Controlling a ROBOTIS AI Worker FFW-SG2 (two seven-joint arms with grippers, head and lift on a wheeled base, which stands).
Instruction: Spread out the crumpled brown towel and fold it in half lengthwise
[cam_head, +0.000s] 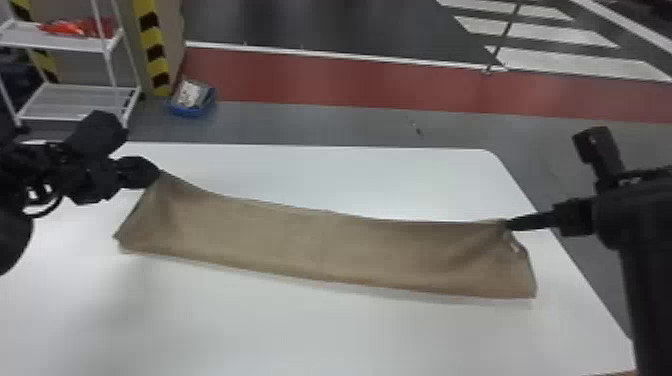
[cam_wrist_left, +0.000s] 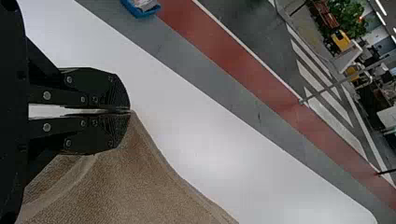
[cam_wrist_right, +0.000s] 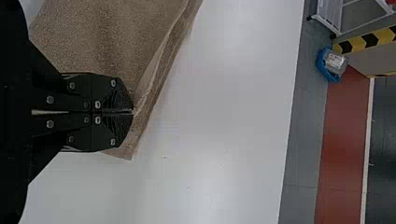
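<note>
Yep, your left gripper (cam_head: 156, 173) and right gripper (cam_head: 507, 224) each have the brown towel (cam_head: 320, 245) pinched, near opposite ends of its far edge.

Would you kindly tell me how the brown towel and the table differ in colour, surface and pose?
The brown towel is brown, while the table is white. The brown towel has soft creases near its ends; the table looks smooth. The brown towel is pinched along its far edge by the left gripper and right gripper, whereas the table lies flat beneath it. Both look plain, without a pattern.
</note>
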